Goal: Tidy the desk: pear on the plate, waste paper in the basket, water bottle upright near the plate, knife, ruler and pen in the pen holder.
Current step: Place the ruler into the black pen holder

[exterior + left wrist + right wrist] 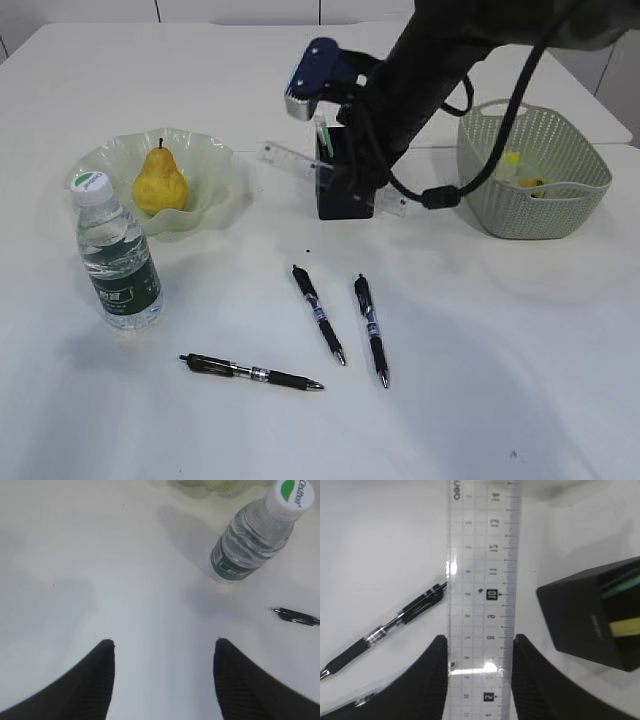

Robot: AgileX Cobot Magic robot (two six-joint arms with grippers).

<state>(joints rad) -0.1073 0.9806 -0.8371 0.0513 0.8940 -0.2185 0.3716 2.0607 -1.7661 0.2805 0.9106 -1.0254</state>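
Note:
My right gripper (480,642) is shut on the transparent ruler (482,580) across its width. It holds the ruler (285,158) level, just beside the black pen holder (340,203) (590,620). Something green and yellow stands inside the holder; I cannot tell if it is the knife. Three black pens (319,313) (370,315) (250,372) lie on the desk (480,350). The pear (160,182) sits on the plate (215,165). Next to the plate the water bottle (117,258) (250,535) stands upright. My left gripper (164,642) hangs open over bare desk.
The sage-green basket (530,215) stands at the right with yellow waste paper (528,182) inside. My right arm (430,70) reaches down from the upper right over the pen holder. One pen (390,627) lies left of the ruler; another pen's tip (295,616) lies by the bottle.

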